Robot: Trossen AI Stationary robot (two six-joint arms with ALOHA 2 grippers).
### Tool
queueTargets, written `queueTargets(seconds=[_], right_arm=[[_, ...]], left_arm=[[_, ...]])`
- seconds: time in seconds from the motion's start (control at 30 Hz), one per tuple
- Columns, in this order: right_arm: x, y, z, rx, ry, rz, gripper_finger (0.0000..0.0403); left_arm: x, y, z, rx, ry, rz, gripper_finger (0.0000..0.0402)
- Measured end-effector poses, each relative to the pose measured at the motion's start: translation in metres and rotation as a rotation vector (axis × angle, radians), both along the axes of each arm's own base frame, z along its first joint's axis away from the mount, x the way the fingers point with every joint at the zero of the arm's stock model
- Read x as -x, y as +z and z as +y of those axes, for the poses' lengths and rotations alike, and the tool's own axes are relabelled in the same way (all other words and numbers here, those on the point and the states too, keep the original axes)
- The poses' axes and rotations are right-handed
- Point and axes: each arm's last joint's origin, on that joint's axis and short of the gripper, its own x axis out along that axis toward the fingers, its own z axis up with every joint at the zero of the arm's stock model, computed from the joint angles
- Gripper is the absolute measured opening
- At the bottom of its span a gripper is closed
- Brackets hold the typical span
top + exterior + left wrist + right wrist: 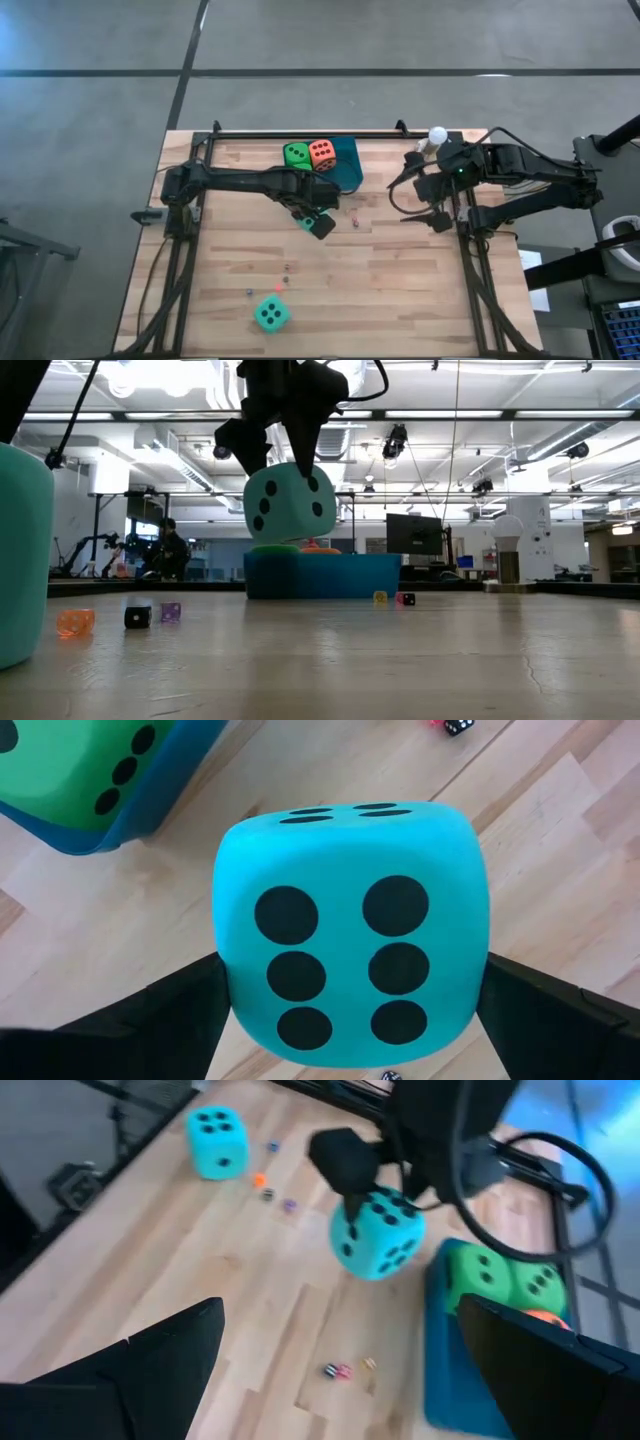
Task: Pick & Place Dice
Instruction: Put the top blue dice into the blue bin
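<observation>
My left gripper (pixel 318 222) is shut on a teal die (pixel 350 950) and holds it above the middle of the table, near the blue tray (pixel 349 172) at the far edge. A green die (pixel 297 155) and the orange-red die (pixel 321 153) sit in the tray. The right wrist view shows one green die (pixel 480 1275) there. The second teal die (pixel 271 314) rests on the table near its near edge. My right gripper (pixel 340 1315) is open and waits at the table's right side, beside the white ball (pixel 437 135). My left gripper pinches the teal die between its two fingers (pixel 170 1020), one on each of two opposite side faces (pixel 232 995). The fingers come from above, pointing down. The die (pixel 290 505) is lifted clear of the table, slightly tilted.
Several tiny dice lie scattered on the wooden table (pixel 400 290): some right of the held die (pixel 353 218), others toward the near teal die (pixel 285 268). A black rail (pixel 300 133) runs along the far edge. People and equipment show far behind the table (pixel 165 550).
</observation>
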Motion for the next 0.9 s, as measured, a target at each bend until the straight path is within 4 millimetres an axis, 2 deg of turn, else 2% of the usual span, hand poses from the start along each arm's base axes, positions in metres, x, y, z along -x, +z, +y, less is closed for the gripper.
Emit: queueTargets(seconds=[0.2,0.4,0.9], right_arm=[[-0.0002,-0.0002,-0.0026,-0.003,-0.116,0.009,0.0400],[-0.0002,-0.0002,-0.0025,-0.041,-0.145,0.014,0.0400],[-0.0002,-0.0002,-0.0024,0.142,-0.001,-0.011,0.0400]], left_arm=[[-0.0007,0.0002,0.0000,0.000,0.001,-0.008,0.0378],[-0.0017,0.0003,0.0000,0.000,0.003,-0.018,0.0381],[-0.0024,0.0005,0.0046,-0.008,-0.032,-0.023,0.0378]])
